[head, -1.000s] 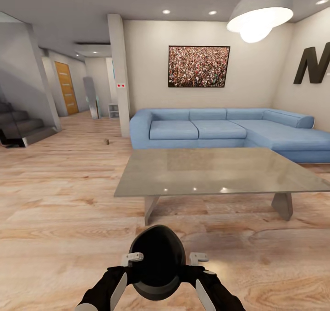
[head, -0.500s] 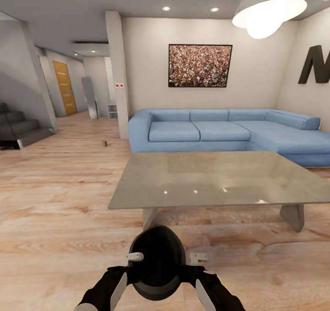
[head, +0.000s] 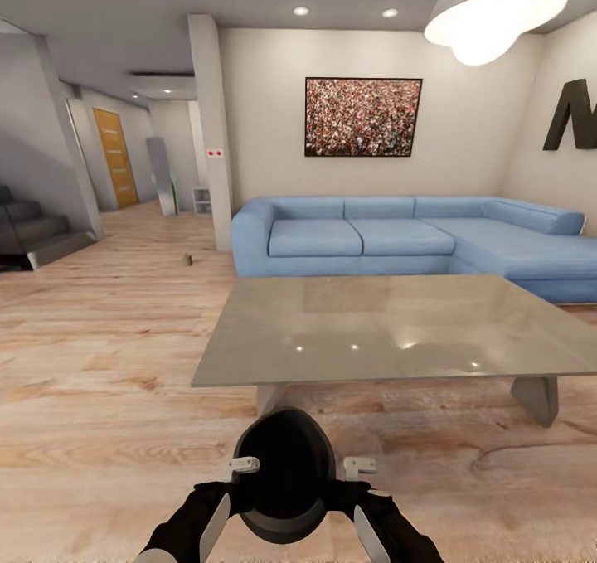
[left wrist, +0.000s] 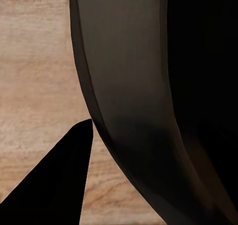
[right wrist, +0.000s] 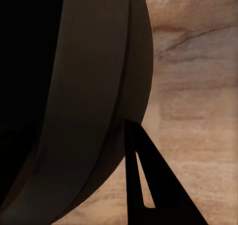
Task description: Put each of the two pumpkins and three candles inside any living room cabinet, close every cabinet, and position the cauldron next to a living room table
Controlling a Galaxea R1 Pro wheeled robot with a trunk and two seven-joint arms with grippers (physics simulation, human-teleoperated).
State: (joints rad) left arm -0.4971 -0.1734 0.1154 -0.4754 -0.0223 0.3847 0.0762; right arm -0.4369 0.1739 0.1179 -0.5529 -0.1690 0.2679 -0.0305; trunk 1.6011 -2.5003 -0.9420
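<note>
Since the earlier head pictures the whole scene has spread outward and grown, so the camera has been carried forward: the grey glossy rectangular table [head: 390,327] is now met closer, its near edge across the middle of the frame. In the head view the black rounded cauldron [head: 284,473] is held low at bottom centre, between the left gripper [head: 242,466] and the right gripper [head: 360,467], one pressed to each side, both arms equally near; the table lies straight ahead and above it in the frame, apart across bare wood floor [head: 99,397]. A small dark stub [head: 189,258] on the floor at middle left may be a candle, too small to be told. In the left wrist view the cauldron's dark curved wall [left wrist: 129,86] is seen against a black finger [left wrist: 59,185]. In the right wrist view the same wall [right wrist: 94,101] is met by a finger [right wrist: 153,185].
</note>
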